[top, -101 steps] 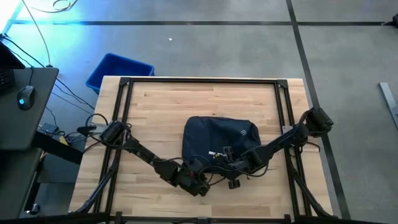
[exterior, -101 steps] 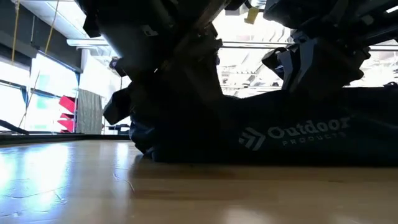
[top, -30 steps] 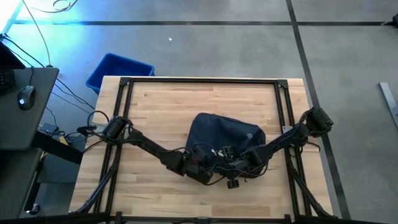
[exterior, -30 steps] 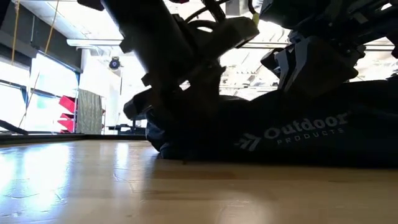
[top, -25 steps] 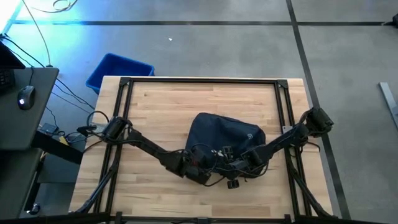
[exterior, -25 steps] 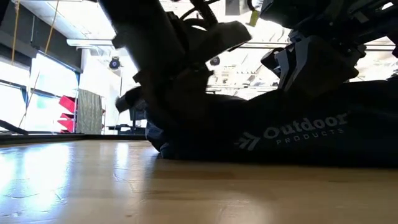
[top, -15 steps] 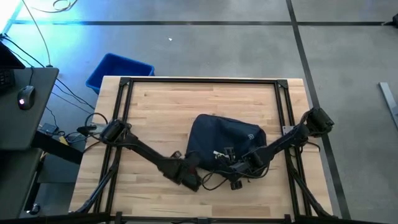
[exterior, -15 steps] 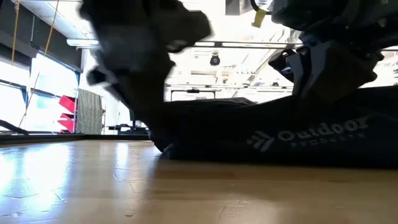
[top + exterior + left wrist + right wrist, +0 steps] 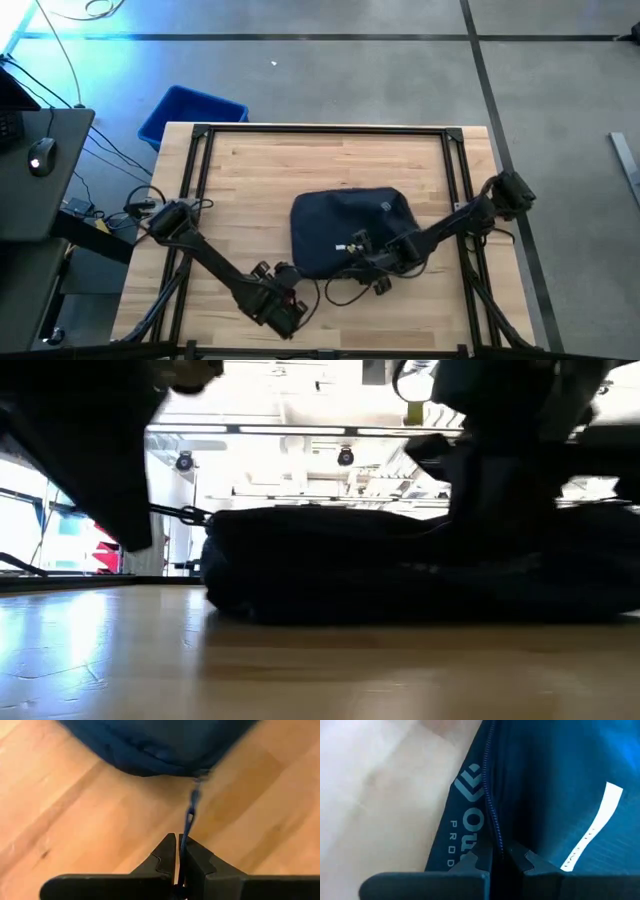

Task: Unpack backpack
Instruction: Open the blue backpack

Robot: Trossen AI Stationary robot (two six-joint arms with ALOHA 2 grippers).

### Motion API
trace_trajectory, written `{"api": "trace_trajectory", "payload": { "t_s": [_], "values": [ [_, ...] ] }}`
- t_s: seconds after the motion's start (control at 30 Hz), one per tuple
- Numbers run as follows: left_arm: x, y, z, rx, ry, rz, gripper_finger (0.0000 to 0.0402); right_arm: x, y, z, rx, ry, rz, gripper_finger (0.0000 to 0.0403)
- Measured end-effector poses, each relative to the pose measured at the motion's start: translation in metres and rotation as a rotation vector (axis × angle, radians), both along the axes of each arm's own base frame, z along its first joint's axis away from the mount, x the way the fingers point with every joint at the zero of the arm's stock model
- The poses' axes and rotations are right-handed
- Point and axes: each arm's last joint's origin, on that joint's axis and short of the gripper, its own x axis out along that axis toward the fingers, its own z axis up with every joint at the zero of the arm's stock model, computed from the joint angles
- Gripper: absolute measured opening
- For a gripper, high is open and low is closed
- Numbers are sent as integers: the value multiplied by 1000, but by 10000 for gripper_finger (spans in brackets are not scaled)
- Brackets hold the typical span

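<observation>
The dark navy backpack (image 9: 345, 230) lies flat on the wooden table (image 9: 250, 170), right of centre. My left gripper (image 9: 290, 290) is near the table's near edge, just off the backpack's near-left corner, shut on a thin blue pull cord (image 9: 189, 815) that runs to the backpack (image 9: 160, 745). My right gripper (image 9: 372, 262) is at the backpack's near edge, shut on its fabric (image 9: 530, 795). In the low view the backpack (image 9: 400, 570) fills the middle and both arms are dark shapes above it. My left gripper pinches the free end of the pull cord (image 9: 183, 842) between its two fingertips. The fingers point mostly down. The cord runs straight from the fingers to the backpack's edge (image 9: 197, 776). My right gripper pinches a fold of the backpack's fabric beside the zipper line (image 9: 496, 837), next to the printed logo (image 9: 467, 815). It comes from the table's right, slanting down. The backpack rests on the table.
A bright blue bin (image 9: 190, 115) stands on the floor beyond the table's far left corner. A desk with a mouse (image 9: 40, 155) is to the left. My right arm's black cable (image 9: 345, 290) loops near the backpack's near edge. Bare wood lies on the far and left sides.
My left gripper has drawn back from the backpack toward the table's near left, now shut on the pull cord. The backpack has slid and turned a little toward the left. My right gripper has stayed shut on the backpack's near edge and shifted slightly left with it.
</observation>
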Motion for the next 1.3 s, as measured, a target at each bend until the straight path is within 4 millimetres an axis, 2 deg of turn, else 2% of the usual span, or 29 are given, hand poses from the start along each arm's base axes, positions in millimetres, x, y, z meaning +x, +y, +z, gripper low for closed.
{"api": "trace_trajectory", "payload": {
  "t_s": [0.1,0.3,0.43,0.53,0.63,0.77,0.83,0.93,1.1,1.3],
  "values": [
    [1,-8,9,2,-29,-45,0,11,-25,1,-65,-14,50,0],
    [9,-8,21,26,-73,-86,0,20,-66,11,-156,57,-67,12],
    [17,-3,25,29,-88,-101,0,19,-74,23,-242,143,-121,47],
    [23,3,26,27,-91,-111,0,23,-73,40,-233,131,-138,89],
    [29,7,26,28,-98,-123,0,20,-67,55,-173,115,-158,135],
    [34,14,26,35,-101,-111,0,18,-46,72,79,51,-51,187],
    [36,16,27,35,-105,-114,0,20,-29,75,156,-7,34,201],
    [39,16,28,32,-125,-125,0,30,-5,73,129,-138,127,207],
    [43,17,29,6,-153,-104,0,51,21,51,86,-274,199,208],
    [43,14,30,-16,-176,-77,0,62,29,7,5,-217,163,202]
  ]
}}
